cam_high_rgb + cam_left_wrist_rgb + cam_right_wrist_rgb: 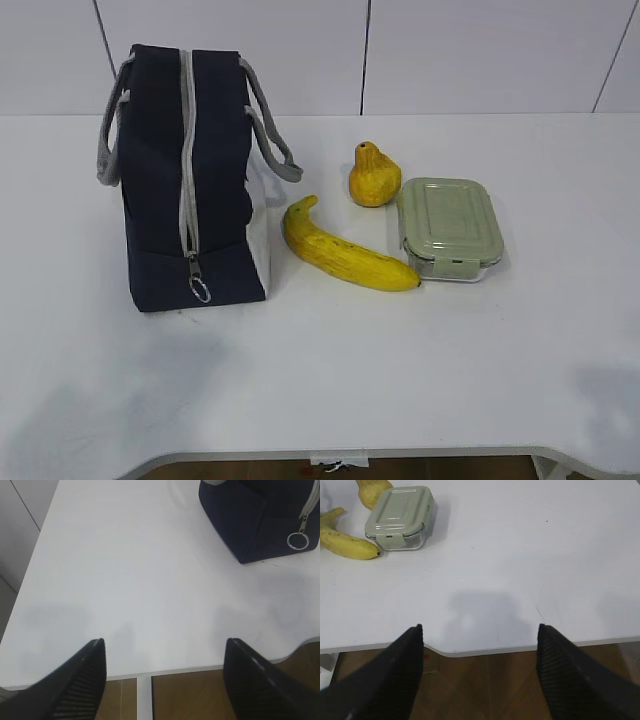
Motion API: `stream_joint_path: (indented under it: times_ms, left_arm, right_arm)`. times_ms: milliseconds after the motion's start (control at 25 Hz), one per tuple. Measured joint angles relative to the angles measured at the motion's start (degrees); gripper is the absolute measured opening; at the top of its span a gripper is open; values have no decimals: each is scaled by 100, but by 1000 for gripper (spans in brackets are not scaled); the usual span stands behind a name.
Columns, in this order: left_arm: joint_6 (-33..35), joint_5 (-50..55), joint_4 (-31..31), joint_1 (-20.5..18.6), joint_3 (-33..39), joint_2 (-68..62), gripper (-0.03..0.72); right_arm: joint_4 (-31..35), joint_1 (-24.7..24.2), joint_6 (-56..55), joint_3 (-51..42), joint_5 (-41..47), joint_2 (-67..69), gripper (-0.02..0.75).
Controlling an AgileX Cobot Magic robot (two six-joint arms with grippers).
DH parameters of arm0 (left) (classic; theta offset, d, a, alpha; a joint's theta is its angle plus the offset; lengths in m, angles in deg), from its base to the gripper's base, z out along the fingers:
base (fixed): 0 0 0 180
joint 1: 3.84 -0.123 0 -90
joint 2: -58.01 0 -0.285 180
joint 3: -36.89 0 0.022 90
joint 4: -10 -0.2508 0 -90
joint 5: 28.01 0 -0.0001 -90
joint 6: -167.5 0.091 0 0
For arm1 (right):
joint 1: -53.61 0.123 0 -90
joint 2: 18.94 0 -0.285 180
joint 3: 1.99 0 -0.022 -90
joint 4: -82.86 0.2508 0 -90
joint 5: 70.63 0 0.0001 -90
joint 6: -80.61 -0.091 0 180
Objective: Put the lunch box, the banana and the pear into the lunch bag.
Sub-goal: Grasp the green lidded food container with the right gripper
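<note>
Both arms' fingers spread wide, holding nothing.

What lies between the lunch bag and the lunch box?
The banana lies between the lunch bag and lunch box, seen in the exterior view.

Bright, even light; soft faint shadows on the table; slight softness.

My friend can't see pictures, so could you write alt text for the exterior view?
A zipped navy-blue fabric lunch bag with grey handles stands upright on a white table. To its right lie a long yellow banana, a small yellow-orange pear and a clear rectangular lunch box with a sage-green lid. No robot arms are visible.
</note>
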Motion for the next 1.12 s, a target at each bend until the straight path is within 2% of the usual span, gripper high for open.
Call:
stream_joint_path:
  times_ms: [400,760,1120]
  left_arm:
    - [0,0,3,0,0,0,556]
    - [0,0,3,0,0,0,556]
    - [0,0,13,0,0,0,556]
  right_arm:
    - [0,0,0,0,0,0,545]
    - [0,0,0,96,0,12,498]
    - [70,0,0,293,-90,1851,496]
